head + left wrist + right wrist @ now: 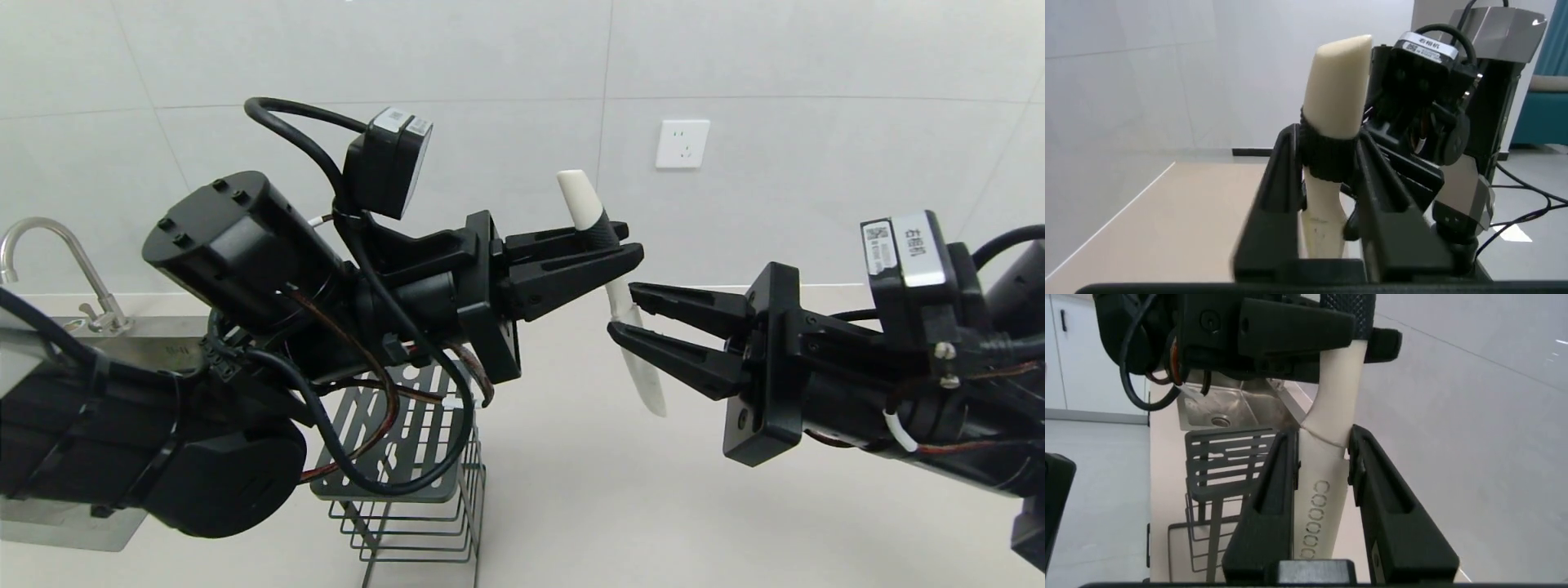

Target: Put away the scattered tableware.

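Counter point(620, 498) stretches wide to the right of the dish rack point(408, 425), back to the tiled wall. Above the rack and to its right, my left gripper point(630, 242) is clamped on the black collar of the knife point(643, 367). My right gripper point(622, 309) has its fingers closed on the top of the blade. The knife stands near upright, with a white handle on top and a white blade hanging down.

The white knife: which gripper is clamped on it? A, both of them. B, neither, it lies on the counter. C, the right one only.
A: the left gripper is shut on the white knife, and the right gripper is shut on it too, one finger on either side of the blade.
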